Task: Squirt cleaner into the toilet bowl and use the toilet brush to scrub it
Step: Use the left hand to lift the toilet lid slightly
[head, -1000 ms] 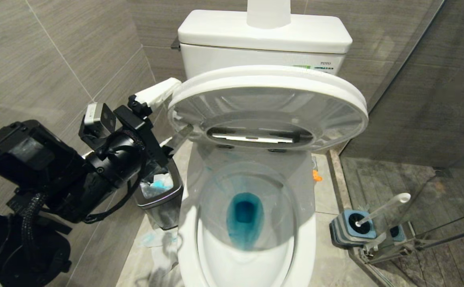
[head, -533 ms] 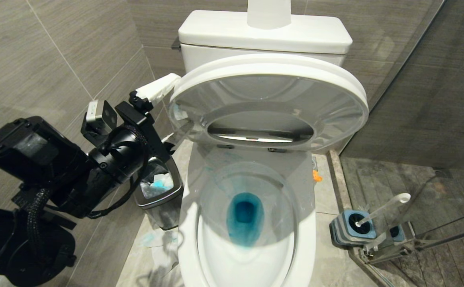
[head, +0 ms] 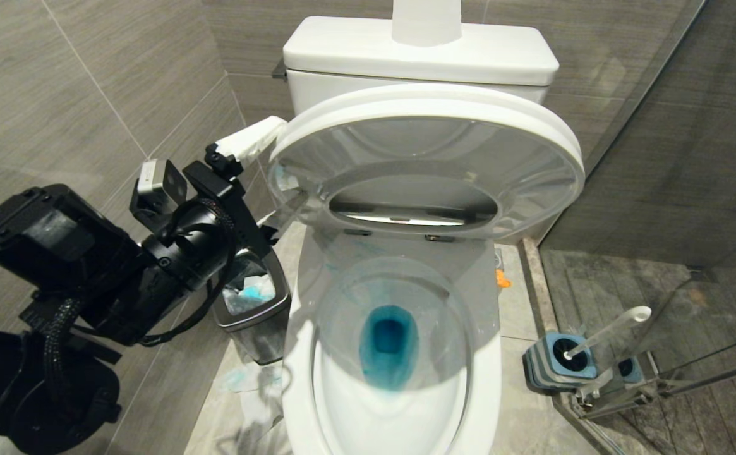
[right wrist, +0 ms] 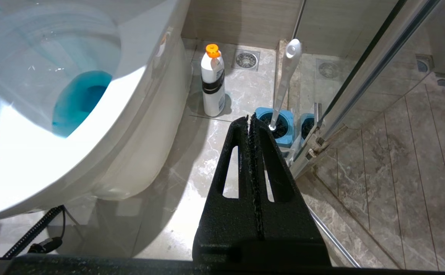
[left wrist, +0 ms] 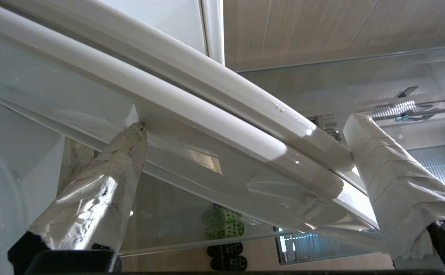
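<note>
The toilet bowl [head: 393, 392] sits in the middle of the small room, with the seat and lid [head: 424, 164] lifted and leaning back toward the tank [head: 418, 63] at 12 o'clock. Blue cleaner [head: 388, 344] colours the water at the bottom of the bowl, and faint blue streaks run down the white inside.

The left gripper [head: 260, 177] is at 10 o'clock from the bowl, at the left edge of the raised seat and lid. Its two fingers [left wrist: 104, 191], wrapped in pale tape, are spread wide with the rims of the seat and lid between them. One fingertip touches the rim underneath; the other lies against the far side.

A small steel bin [head: 254, 309] with blue-stained tissues stands just beside the bowl at 9 o'clock, under the left arm. Crumpled tissues [head: 247, 379] lie on the floor in front of it. The tiled wall is close behind, so that side is tight.

The toilet brush [head: 604, 332] stands in its blue-topped holder [head: 557, 363] at 3 o'clock, against the glass shower door [head: 690, 303]. A white bottle [right wrist: 212, 86] with an orange cap stands on the floor between the bowl and the brush.

The right gripper [right wrist: 252, 122] is clenched tight with nothing in it, above open floor near the brush holder.
</note>
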